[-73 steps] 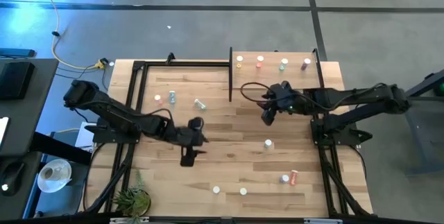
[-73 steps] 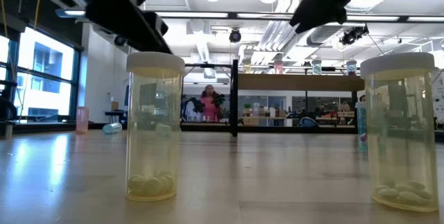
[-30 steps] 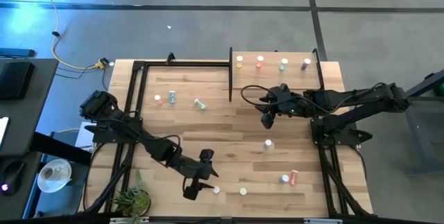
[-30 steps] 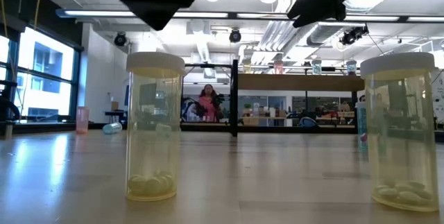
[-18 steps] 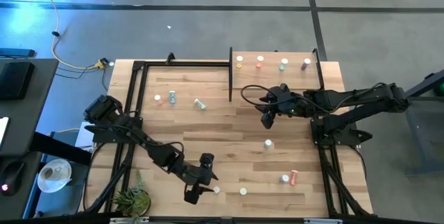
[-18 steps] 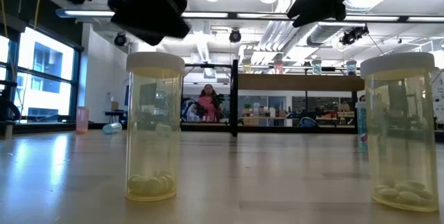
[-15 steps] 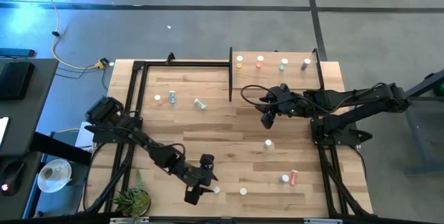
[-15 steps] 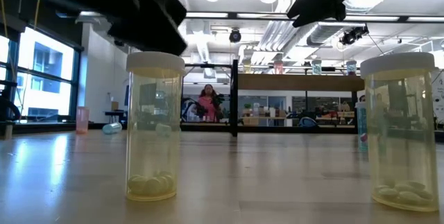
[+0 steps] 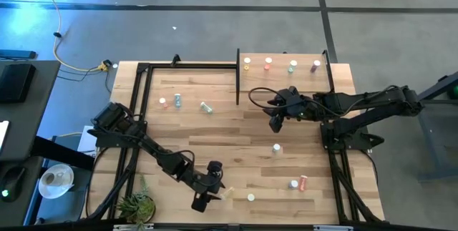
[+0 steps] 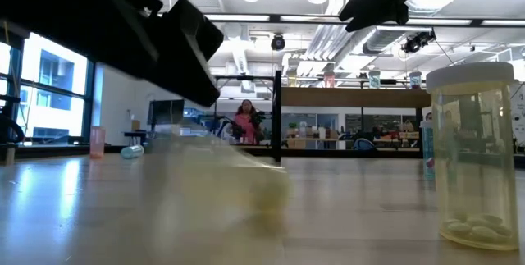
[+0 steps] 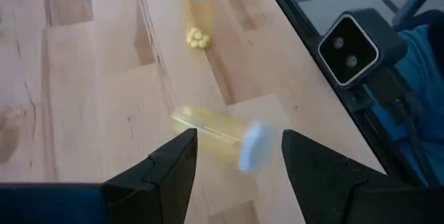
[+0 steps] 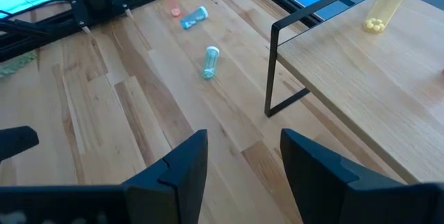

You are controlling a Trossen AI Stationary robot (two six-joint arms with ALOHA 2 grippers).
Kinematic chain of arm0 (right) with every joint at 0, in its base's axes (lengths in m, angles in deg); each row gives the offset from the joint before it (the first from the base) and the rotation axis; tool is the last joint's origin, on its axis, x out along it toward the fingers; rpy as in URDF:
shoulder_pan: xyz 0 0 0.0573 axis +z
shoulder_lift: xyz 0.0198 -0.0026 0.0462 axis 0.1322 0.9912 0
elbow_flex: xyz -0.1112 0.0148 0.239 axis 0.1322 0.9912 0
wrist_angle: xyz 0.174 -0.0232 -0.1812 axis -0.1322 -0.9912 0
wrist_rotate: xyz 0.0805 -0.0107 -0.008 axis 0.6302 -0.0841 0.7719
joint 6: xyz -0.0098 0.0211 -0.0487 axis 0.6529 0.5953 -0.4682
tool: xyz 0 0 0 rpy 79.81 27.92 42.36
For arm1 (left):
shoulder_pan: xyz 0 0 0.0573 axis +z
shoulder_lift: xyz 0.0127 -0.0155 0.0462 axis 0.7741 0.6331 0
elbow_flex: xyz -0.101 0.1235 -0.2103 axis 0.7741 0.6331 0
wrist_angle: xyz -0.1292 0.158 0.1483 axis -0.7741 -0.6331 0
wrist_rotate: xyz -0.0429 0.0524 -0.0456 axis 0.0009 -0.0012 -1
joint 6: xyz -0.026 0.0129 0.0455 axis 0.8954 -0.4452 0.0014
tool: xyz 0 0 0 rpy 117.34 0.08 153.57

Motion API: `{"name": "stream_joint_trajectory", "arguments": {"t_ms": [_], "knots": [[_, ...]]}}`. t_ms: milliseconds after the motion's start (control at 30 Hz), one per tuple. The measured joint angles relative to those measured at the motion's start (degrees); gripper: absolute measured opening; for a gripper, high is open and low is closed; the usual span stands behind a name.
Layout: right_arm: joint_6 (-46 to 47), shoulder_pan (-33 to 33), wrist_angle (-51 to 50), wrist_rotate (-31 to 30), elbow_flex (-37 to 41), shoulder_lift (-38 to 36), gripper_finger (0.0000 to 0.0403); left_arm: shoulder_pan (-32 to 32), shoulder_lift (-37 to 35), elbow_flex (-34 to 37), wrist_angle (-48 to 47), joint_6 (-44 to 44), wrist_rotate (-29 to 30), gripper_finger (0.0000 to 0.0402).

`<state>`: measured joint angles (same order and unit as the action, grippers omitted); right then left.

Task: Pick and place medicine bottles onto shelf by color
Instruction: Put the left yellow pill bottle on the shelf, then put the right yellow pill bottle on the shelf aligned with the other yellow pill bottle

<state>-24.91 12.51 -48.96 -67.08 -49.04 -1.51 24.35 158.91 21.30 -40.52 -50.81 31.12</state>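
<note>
Right now left pincer [image 11: 236, 158] is hanging low over the worktop [image 9: 236, 134] near its front edge, fingers spread, gripping nothing. Yellow bottle [image 11: 218, 137], clear amber body with white cap, is lying tipped on its side just ahead of the fingertips, in line with the gap; it's showing blurred. Second yellow bottle [image 11: 196, 9] is standing upright farther ahead, pills visible inside. Right pincer [image 9: 275, 122] is idling beside the shelf [image 9: 286, 81], fingers apart, empty.
</note>
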Motion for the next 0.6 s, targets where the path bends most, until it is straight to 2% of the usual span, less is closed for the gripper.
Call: {"name": "stream_joint_trajectory", "arguments": {"t_ms": [367,600], "knots": [[1.26,0.0,-0.05,0.0,0.0,0.0,0.0173,0.04,-0.02,0.0,0.35,-0.14,-0.2,0.02],[1.24,0.0,-0.07,0.0,0.0,0.0,0.0173,1.85,-0.04,-2.85,1.18,-6.83,-0.2,0.02]]}}
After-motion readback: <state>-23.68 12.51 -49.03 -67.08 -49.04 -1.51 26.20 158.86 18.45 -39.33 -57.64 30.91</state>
